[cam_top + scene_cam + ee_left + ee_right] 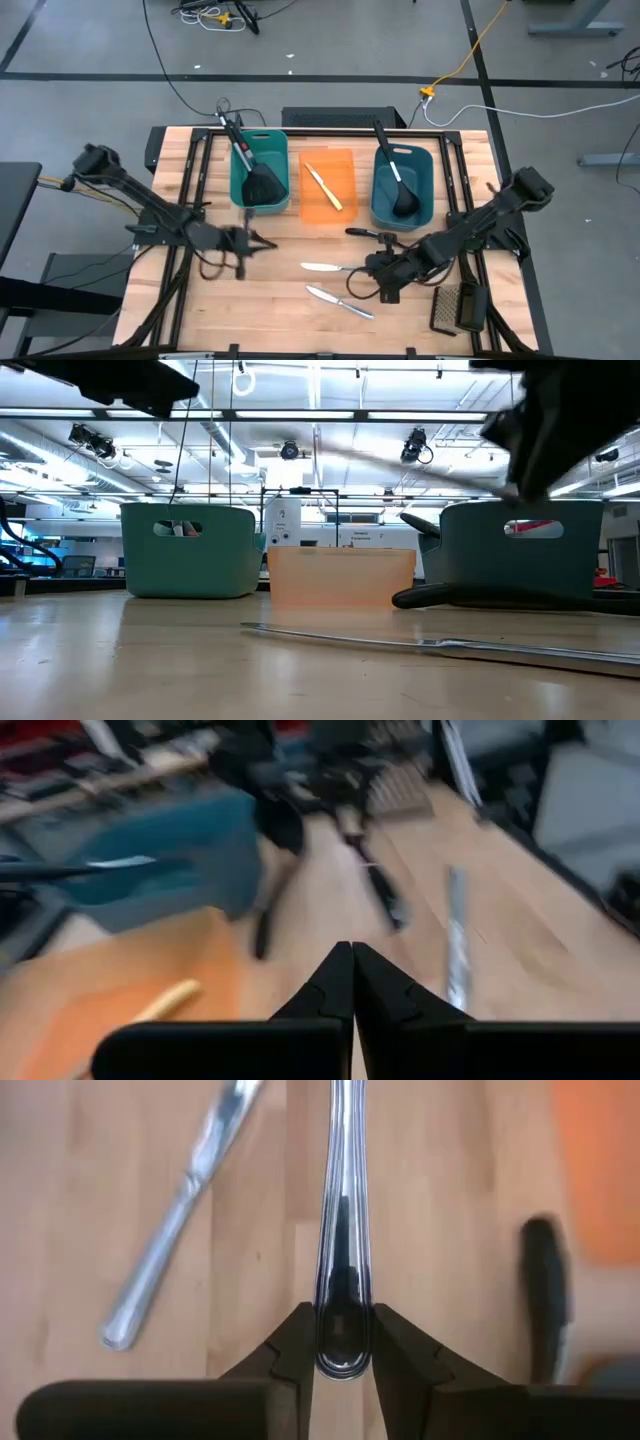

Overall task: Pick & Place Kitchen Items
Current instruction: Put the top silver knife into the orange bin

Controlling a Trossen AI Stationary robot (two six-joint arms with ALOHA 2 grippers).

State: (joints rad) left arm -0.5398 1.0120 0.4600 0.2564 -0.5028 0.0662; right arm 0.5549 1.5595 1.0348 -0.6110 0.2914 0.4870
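Right gripper (341, 1342): my fingers are closed on the rounded handle end of a silver knife (344, 1230); in the high view I sit at lower centre-right, over the table (300, 320).
Left gripper (352, 982): pressed shut on nothing, at centre-left in the high view, just below the teal tub (260, 170).
Held knife: its handle runs up the middle of my right wrist view, along the wood; in the high view it is the upper of two knives, below the orange tub (328, 185).
Second knife (340, 301): loose on the wood, lower centre, near the first.
How it handles: I judge it light, stiff and slick polished metal, so it may swivel between my pads.
Where to hold: the handle is narrow and rounded; taken at the very end, the blade is a long lever, so a hold nearer mid-handle looks steadier.
Yellow knife (324, 187): in the orange tub.
Others: a spatula (257, 170) in the teal tub, a ladle (398, 185) in the blue tub (402, 185), a grater (456, 305) at lower right.
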